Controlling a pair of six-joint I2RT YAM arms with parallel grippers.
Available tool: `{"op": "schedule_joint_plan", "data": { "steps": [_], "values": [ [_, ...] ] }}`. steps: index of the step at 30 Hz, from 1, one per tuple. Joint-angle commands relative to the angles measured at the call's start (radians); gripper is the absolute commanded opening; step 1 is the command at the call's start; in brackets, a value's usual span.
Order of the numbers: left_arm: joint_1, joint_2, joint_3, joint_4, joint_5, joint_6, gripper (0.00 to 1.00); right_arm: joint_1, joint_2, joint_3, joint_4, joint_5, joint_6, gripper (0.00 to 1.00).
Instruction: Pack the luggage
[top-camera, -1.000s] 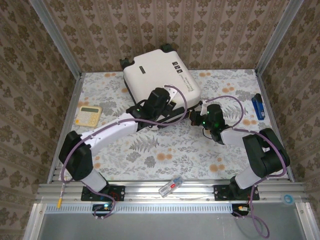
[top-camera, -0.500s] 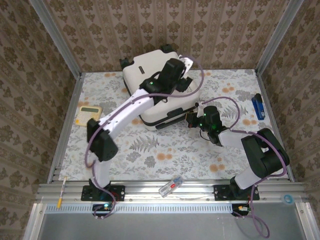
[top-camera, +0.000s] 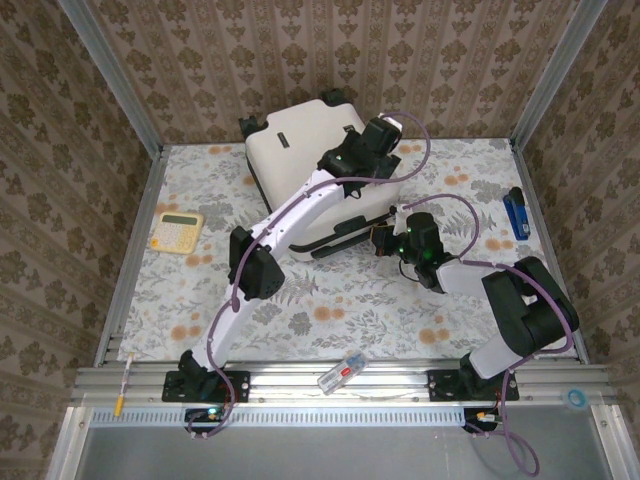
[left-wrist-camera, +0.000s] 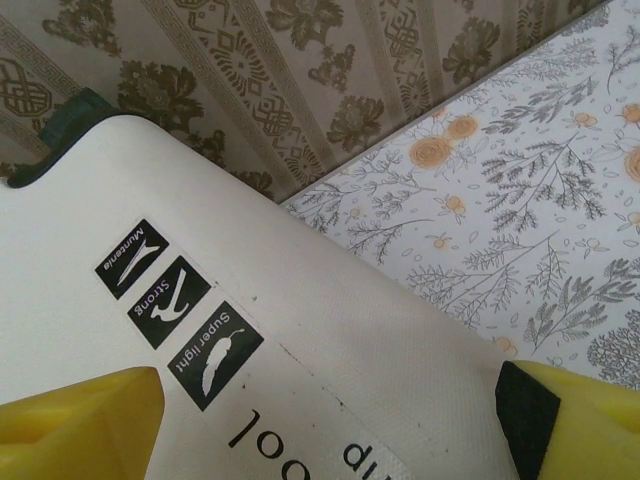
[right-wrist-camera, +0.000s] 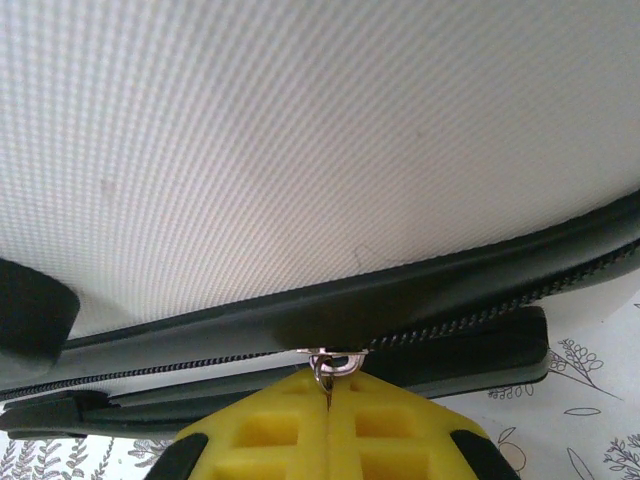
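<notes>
The luggage (top-camera: 285, 150) is a white hard-shell suitcase lying flat at the back of the table, lid down, with black wheels at its far corners. My left gripper (top-camera: 378, 145) hovers over the middle of its right edge. In the left wrist view the gripper (left-wrist-camera: 330, 440) is open, its yellow fingers (left-wrist-camera: 80, 425) wide apart above the white lid (left-wrist-camera: 330, 340) and its black printed marks (left-wrist-camera: 180, 310). My right gripper (top-camera: 383, 238) sits at the luggage's near right edge. In the right wrist view it (right-wrist-camera: 328, 400) is shut on the metal zipper pull (right-wrist-camera: 327, 365) of the black zipper (right-wrist-camera: 200, 365).
A yellow calculator (top-camera: 177, 230) lies at the table's left side. A blue stapler-like object (top-camera: 516, 213) lies by the right wall. A small clear item with red (top-camera: 342, 371) rests on the front rail. Patterned walls close in the table's back and sides.
My left arm has swung from the luggage's near edge across the lid to the middle of its right edge, and its jaws have opened wider. The right gripper has stayed at the zipper.
</notes>
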Motion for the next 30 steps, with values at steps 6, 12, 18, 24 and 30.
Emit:
{"op": "schedule_joint_plan", "data": {
  "steps": [6,12,18,24,30],
  "values": [
    [-0.007,0.010,-0.057,0.033,-0.076,-0.027,0.88,0.040,-0.030,-0.038,0.085,-0.027,-0.016,0.00],
    [-0.012,-0.007,-0.156,0.045,-0.103,-0.014,0.84,0.065,-0.030,-0.058,0.104,-0.012,-0.015,0.00],
    [-0.029,-0.154,-0.454,0.077,-0.121,-0.012,0.74,0.070,-0.068,-0.079,0.066,0.102,0.021,0.00],
    [-0.020,-0.359,-0.886,0.242,-0.131,-0.034,0.73,0.060,-0.126,-0.066,-0.074,0.274,0.022,0.00],
    [-0.009,-0.446,-1.097,0.340,-0.118,-0.031,0.70,-0.021,-0.134,-0.043,-0.127,0.276,0.021,0.00]
  ]
}}
